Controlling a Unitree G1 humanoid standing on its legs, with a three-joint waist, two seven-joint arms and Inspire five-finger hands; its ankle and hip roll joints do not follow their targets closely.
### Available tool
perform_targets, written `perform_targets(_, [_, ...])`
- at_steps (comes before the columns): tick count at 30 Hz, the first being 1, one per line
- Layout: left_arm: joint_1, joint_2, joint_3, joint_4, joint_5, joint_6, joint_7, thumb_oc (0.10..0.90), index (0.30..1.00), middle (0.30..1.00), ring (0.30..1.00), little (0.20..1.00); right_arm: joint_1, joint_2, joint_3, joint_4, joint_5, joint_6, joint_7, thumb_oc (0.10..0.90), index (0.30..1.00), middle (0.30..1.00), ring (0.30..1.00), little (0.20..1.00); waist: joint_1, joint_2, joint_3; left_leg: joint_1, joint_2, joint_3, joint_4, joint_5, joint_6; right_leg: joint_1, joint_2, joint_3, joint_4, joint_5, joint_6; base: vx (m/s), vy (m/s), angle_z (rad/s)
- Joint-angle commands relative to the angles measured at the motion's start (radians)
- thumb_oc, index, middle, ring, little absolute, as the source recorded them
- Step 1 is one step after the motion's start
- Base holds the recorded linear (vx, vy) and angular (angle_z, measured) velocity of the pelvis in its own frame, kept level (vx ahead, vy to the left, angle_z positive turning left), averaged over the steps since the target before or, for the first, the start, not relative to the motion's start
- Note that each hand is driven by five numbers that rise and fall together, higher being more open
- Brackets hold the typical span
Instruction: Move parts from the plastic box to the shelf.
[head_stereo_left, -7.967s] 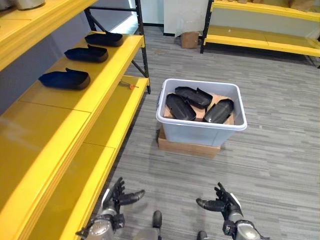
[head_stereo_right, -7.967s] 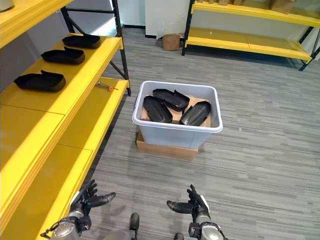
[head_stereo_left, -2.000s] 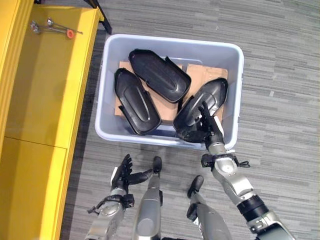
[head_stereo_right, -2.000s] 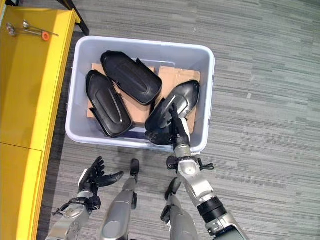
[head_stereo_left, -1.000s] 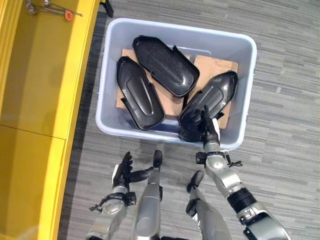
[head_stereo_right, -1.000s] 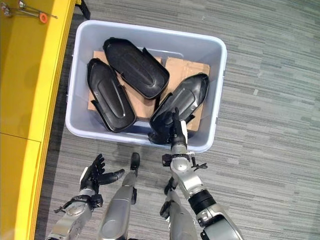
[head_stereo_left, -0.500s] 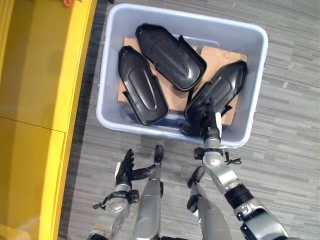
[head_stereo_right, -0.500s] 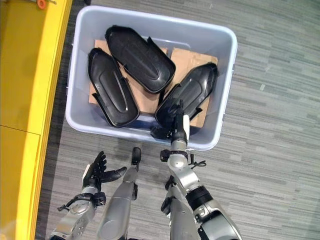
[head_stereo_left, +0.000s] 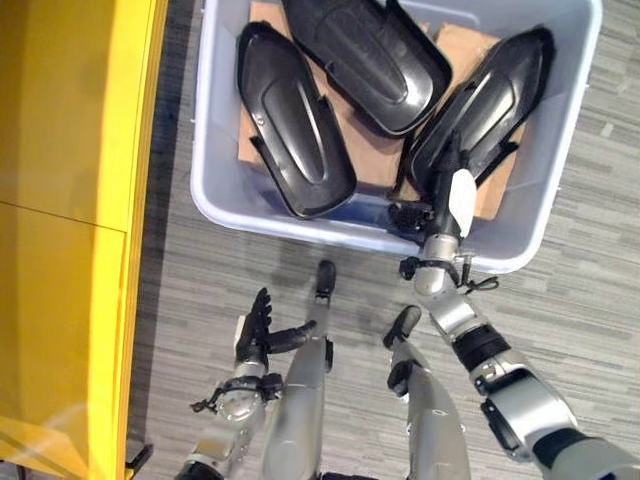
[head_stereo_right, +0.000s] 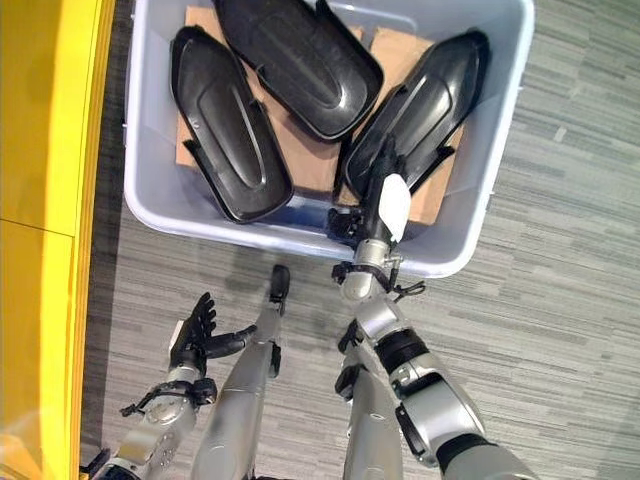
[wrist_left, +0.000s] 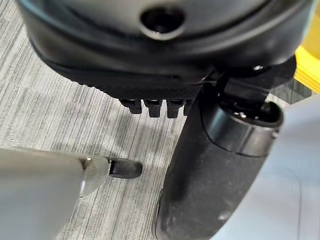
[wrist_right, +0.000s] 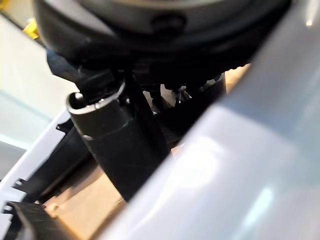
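A grey plastic box stands on a cardboard box with three black moulded parts lying on cardboard inside it. They are a left part, a middle part and a right part. My right hand reaches over the box's near rim. Its straight fingers lie on the near end of the right part, and its black thumb is alongside. In the right wrist view the thumb points past the box wall. My left hand hangs open over the floor, holding nothing.
The yellow shelf runs along the left, close to the box's left wall. Grey striped carpet surrounds the box, with free floor to its right and in front of it.
The camera has dipped closer, so the box fills more of the view. My right hand has pushed further over the rim onto the right part's near end. The left hand has moved lower.
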Motion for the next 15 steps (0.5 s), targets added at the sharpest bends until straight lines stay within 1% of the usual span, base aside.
perform_targets(1, [0.031, 0.038, -0.033, -0.104, 0.006, -0.064, 0.015, 0.9, 1.0, 1.0, 1.0, 1.0, 0.041, -0.02, 0.036, 0.096, -0.022, 0.057, 0.037, 0.796, 0.855, 0.855, 0.855, 0.855, 0.008, 0.022, -0.007, -0.015, 0.033, -0.011, 0.152, -0.196, -0.01, 0.063, -0.117, 0.022, -0.129, 0.101, 0.114, -0.03, 0.031, 0.02])
perform_targets(2, [0.025, 0.036, -0.036, -0.101, 0.008, -0.067, 0.012, 0.9, 1.0, 1.0, 1.0, 1.0, 0.037, -0.024, 0.043, 0.123, -0.035, 0.062, 0.043, 0.588, 0.564, 0.564, 0.564, 0.564, 0.008, 0.024, -0.007, -0.02, 0.032, -0.011, 0.152, -0.194, -0.01, 0.057, -0.117, 0.024, -0.127, 0.1, 0.114, -0.03, 0.029, 0.02])
perform_targets(3, [0.016, 0.033, -0.042, -0.097, 0.005, -0.068, 0.01, 0.9, 1.0, 1.0, 1.0, 1.0, 0.028, -0.04, 0.055, 0.168, -0.056, 0.072, 0.048, 0.4, 0.3, 0.3, 0.3, 0.3, 0.01, 0.029, -0.007, -0.022, 0.032, -0.011, 0.151, -0.193, -0.01, 0.052, -0.12, 0.025, -0.126, 0.1, 0.114, -0.03, 0.021, 0.01])
perform_targets(5, [0.002, 0.026, -0.05, -0.087, 0.006, -0.071, 0.002, 0.9, 1.0, 1.0, 1.0, 1.0, 0.027, -0.047, 0.083, 0.233, -0.093, 0.084, 0.067, 0.4, 0.3, 0.3, 0.3, 0.3, 0.011, 0.037, -0.007, -0.025, 0.032, -0.011, 0.152, -0.191, -0.011, 0.047, -0.122, 0.022, -0.124, 0.098, 0.114, -0.02, 0.008, 0.0])
perform_targets(8, [-0.006, 0.025, -0.05, -0.084, 0.006, -0.07, -0.001, 0.9, 1.0, 1.0, 1.0, 1.0, 0.036, -0.046, 0.088, 0.256, -0.093, 0.082, 0.074, 0.4, 0.3, 0.3, 0.3, 0.3, 0.01, 0.04, -0.007, -0.02, 0.031, -0.008, 0.15, -0.19, -0.012, 0.049, -0.121, 0.025, -0.124, 0.098, 0.114, -0.02, 0.007, -0.04])
perform_targets(11, [-0.014, 0.021, -0.048, -0.071, 0.01, -0.07, -0.003, 0.9, 1.0, 1.0, 1.0, 1.0, 0.066, -0.043, 0.103, 0.258, -0.116, 0.085, 0.079, 0.4, 0.3, 0.3, 0.3, 0.3, 0.008, 0.039, -0.007, 0.001, 0.034, -0.008, 0.137, -0.187, -0.012, 0.064, -0.119, 0.025, -0.13, 0.099, 0.115, 0.0, 0.0, 0.0])
perform_targets(15, [-0.028, 0.015, -0.05, -0.061, 0.012, -0.067, -0.002, 0.9, 1.0, 1.0, 1.0, 1.0, 0.091, -0.03, 0.107, 0.257, -0.115, 0.084, 0.082, 0.4, 0.3, 0.3, 0.3, 0.3, 0.006, 0.034, -0.007, 0.027, 0.038, -0.008, 0.123, -0.183, -0.014, 0.086, -0.117, 0.023, -0.139, 0.099, 0.117, 0.0, 0.0, 0.0])
